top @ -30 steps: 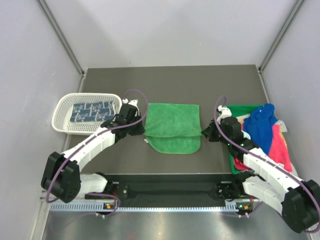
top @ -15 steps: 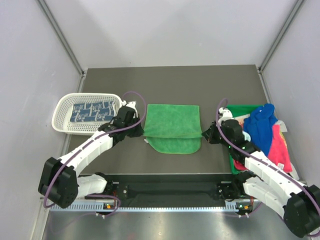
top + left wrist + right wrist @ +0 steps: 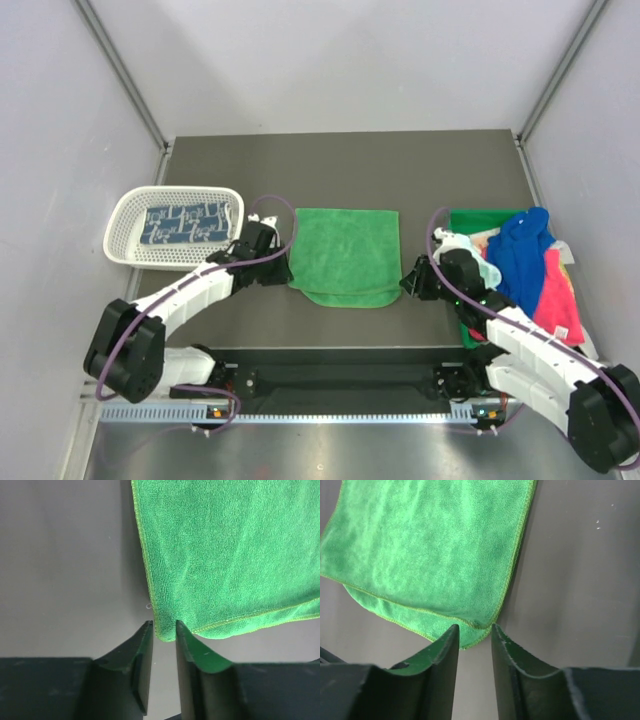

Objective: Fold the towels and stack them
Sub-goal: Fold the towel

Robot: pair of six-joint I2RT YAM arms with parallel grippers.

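Broadly, a dark grey surface (image 3: 340, 160) carries everything. The left arm (image 3: 190, 290) and right arm (image 3: 520, 335) reach in from the near edge towards the middle.

Between them a green towel (image 3: 345, 255) lies flat at the centre of the surface. It is folded in two layers, and the lower layer shows as a thin strip along the near edge.

To the left, apart from it, stands a white mesh basket (image 3: 118, 235) with a folded blue-and-white patterned towel (image 3: 180, 225) inside. On the right sits a green bin (image 3: 470, 218) with a loose heap on it: a royal blue towel (image 3: 520, 250), a pink towel (image 3: 555, 290) and a pale mint-white towel (image 3: 470, 242).

The left gripper (image 3: 164, 630) sits at the green towel's near left corner with its jaws a little apart. The corner lies at the gap between the tips. The right gripper (image 3: 475, 627) stands the same way at the near right corner, with its jaws parted and the cloth spanning the gap between the tips.
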